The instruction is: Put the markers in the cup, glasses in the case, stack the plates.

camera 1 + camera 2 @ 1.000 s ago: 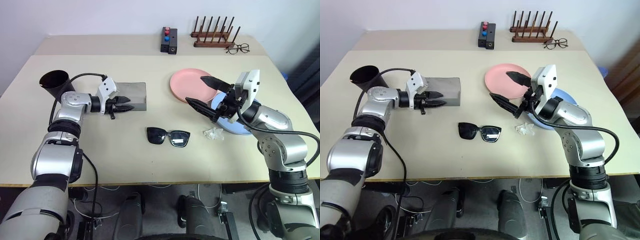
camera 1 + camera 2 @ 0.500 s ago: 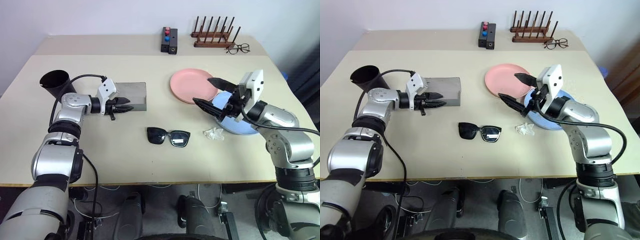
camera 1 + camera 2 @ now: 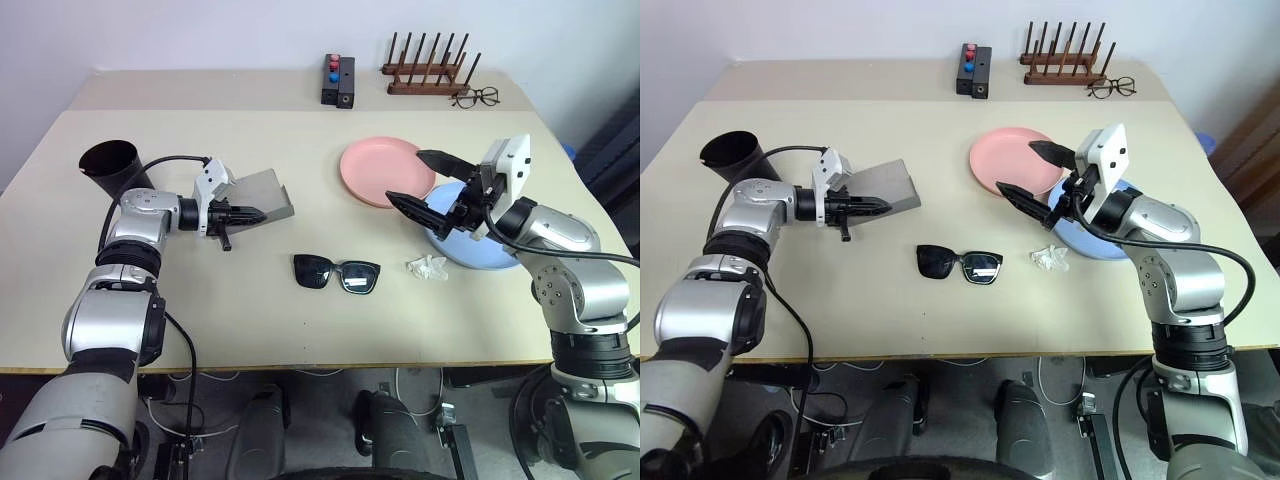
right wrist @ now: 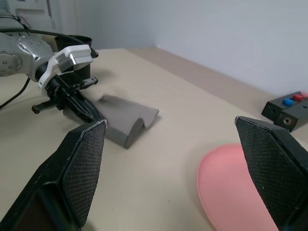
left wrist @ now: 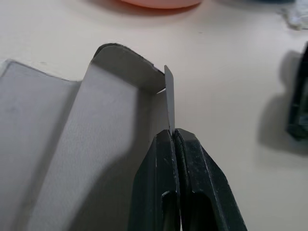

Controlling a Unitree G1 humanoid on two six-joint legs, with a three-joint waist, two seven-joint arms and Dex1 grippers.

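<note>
Beige table (image 3: 200, 330): two plates, pink (image 3: 385, 170) beside blue (image 3: 480, 250); one sunglasses (image 3: 336, 273) mid-table; one cup (image 3: 108, 165) far left. Left gripper (image 3: 254, 213) pinches grey case (image 3: 262, 192) flap, raised. Right gripper (image 3: 425, 178) level above plates, jaws wide, empty.

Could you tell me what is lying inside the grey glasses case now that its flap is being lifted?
The lifted flap of the case shows only bare grey lining. The sunglasses lie outside on the table.

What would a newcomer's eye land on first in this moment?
The left claw, shut on the flap of the grey case, which tilts up off the table's left half. Next, the right claw, spread wide above where the pink plate and blue plate meet, with black sunglasses lying mid-table.
</note>
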